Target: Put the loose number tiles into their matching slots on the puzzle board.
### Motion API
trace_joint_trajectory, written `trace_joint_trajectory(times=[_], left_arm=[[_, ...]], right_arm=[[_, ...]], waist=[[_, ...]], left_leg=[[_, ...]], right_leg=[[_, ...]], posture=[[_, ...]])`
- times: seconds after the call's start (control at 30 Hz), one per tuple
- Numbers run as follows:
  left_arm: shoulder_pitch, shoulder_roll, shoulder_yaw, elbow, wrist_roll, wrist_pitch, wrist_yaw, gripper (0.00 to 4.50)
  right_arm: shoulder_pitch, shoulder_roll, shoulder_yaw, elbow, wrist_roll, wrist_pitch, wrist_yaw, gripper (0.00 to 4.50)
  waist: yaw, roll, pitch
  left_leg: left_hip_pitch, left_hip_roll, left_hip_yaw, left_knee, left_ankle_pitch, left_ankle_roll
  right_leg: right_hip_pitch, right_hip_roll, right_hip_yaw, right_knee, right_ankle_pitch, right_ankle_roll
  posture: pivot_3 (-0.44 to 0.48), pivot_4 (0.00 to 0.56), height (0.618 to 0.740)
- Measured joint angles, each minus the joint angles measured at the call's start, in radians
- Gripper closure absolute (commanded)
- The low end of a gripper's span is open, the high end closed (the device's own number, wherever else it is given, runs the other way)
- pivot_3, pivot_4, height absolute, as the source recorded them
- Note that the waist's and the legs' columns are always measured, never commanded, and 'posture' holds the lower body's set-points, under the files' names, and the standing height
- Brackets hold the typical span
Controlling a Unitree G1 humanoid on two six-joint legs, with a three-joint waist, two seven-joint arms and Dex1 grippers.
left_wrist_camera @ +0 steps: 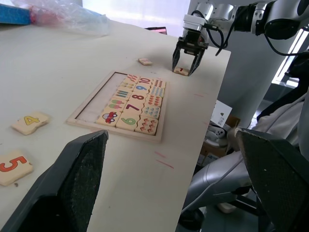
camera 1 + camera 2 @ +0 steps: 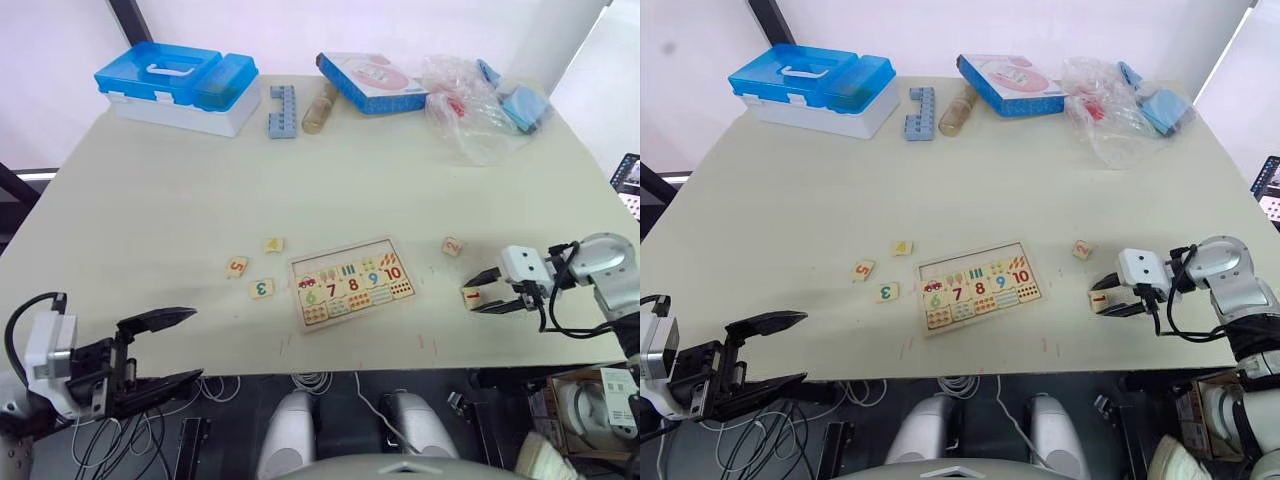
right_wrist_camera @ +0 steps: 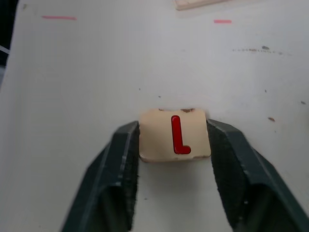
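While flat on matte table [image 2: 150, 220], square wooden 1 tile [image 3: 175, 134] pinched between right gripper [image 3: 174, 145] fingers; left gripper [image 2: 160, 350] gapes wide.

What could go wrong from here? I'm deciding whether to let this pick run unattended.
The right gripper pinches the small pale wooden tile with the red 1 by two side edges only, so it may twist or slip on lifting. The tile sits near the pale table's front edge; a drop could send it off. The flat wooden puzzle board lies loose and may shift during insertion.
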Motion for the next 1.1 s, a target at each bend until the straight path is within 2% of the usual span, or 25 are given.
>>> trace_joint_trajectory(times=[0.07,0.13,0.27,0.4,0.47,0.53,0.63,0.77,0.83,0.93,1.1], left_arm=[[0.001,-0.001,-0.001,0.000,0.000,-0.001,0.000,0.00],[0.002,-0.001,-0.005,0.000,0.000,-0.003,-0.002,0.00],[-0.010,0.003,-0.015,0.010,0.004,-0.011,-0.012,0.00],[-0.059,0.013,-0.036,0.024,0.000,-0.016,-0.014,0.00],[-0.074,0.015,-0.049,0.029,-0.003,-0.021,-0.014,0.00],[-0.089,0.036,-0.082,0.043,-0.011,-0.034,-0.015,0.00],[-0.102,0.055,-0.112,0.055,-0.014,-0.049,-0.015,0.00],[-0.142,0.075,-0.165,0.107,-0.015,-0.075,-0.015,0.00],[-0.155,0.079,-0.177,0.112,-0.015,-0.083,-0.016,0.00],[-0.174,0.079,-0.181,0.122,-0.015,-0.087,-0.016,0.00],[-0.192,0.076,-0.185,0.138,-0.014,-0.087,-0.016,0.00]], right_arm=[[0.016,-0.004,-0.013,-0.009,0.006,-0.001,0.000,0.06],[0.060,-0.018,-0.038,-0.048,0.021,0.010,-0.013,0.06],[0.244,-0.064,-0.147,-0.227,0.079,0.116,-0.110,0.06],[0.526,-0.007,-0.389,-0.597,0.212,0.463,-0.427,0.06],[0.595,0.027,-0.438,-0.710,0.246,0.557,-0.519,0.06],[0.705,0.118,-0.506,-0.883,0.288,0.706,-0.685,0.06],[0.764,0.179,-0.523,-0.982,0.305,0.788,-0.795,0.06],[0.887,0.343,-0.525,-1.137,0.308,0.850,-0.978,0.06],[0.902,0.370,-0.521,-1.161,0.295,0.855,-1.030,0.06],[0.910,0.487,-0.463,-1.191,0.233,0.843,-1.159,0.06],[0.896,0.540,-0.389,-1.180,0.150,0.799,-1.255,0.06]], waist=[[0.001,0.000,0.000],[0.002,0.000,0.000],[0.014,0.002,0.000],[0.012,0.003,0.000],[0.009,0.003,0.000],[0.008,0.002,-0.001],[0.004,0.003,-0.001],[0.004,0.003,-0.001],[0.001,0.003,-0.001],[0.000,0.002,-0.002],[0.000,0.004,-0.001]], left_leg=[[0.000,0.000,0.000,0.001,0.000,0.000],[-0.001,0.000,-0.001,0.001,0.000,0.000],[-0.002,0.000,-0.002,0.001,0.000,0.000],[-0.002,0.000,-0.002,0.001,0.000,0.000],[-0.001,0.000,-0.002,0.002,0.000,0.000],[-0.001,0.000,-0.003,0.002,0.000,0.000],[-0.001,0.000,-0.003,0.002,0.000,0.000],[-0.002,0.002,-0.003,0.002,0.000,0.000],[-0.002,0.003,-0.003,0.002,0.000,0.000],[-0.002,0.005,-0.003,0.002,-0.001,-0.001],[-0.002,0.005,-0.002,0.002,-0.001,-0.001]], right_leg=[[0.000,0.000,0.000,0.001,0.000,0.000],[0.000,-0.001,0.000,0.001,0.000,0.000],[-0.001,-0.002,-0.002,0.002,0.000,0.000],[-0.002,-0.002,0.000,0.007,0.000,0.000],[-0.002,-0.002,0.000,0.009,0.000,0.000],[-0.002,-0.001,0.000,0.009,-0.001,0.000],[-0.004,-0.002,0.002,0.009,-0.001,0.000],[-0.005,-0.002,0.002,0.009,-0.001,0.000],[-0.005,-0.003,0.002,0.009,-0.001,0.000],[-0.006,-0.002,0.001,0.009,-0.001,0.000],[-0.007,-0.003,0.001,0.008,-0.001,0.000]], posture=[[0.000,0.150,0.740],[0.000,0.150,0.740],[0.000,0.150,0.740],[0.000,0.150,0.740],[0.000,0.150,0.740],[0.000,0.150,0.740],[0.000,0.150,0.740],[0.000,0.150,0.740],[0.000,0.150,0.740],[0.000,0.150,0.740],[0.000,0.150,0.740]])
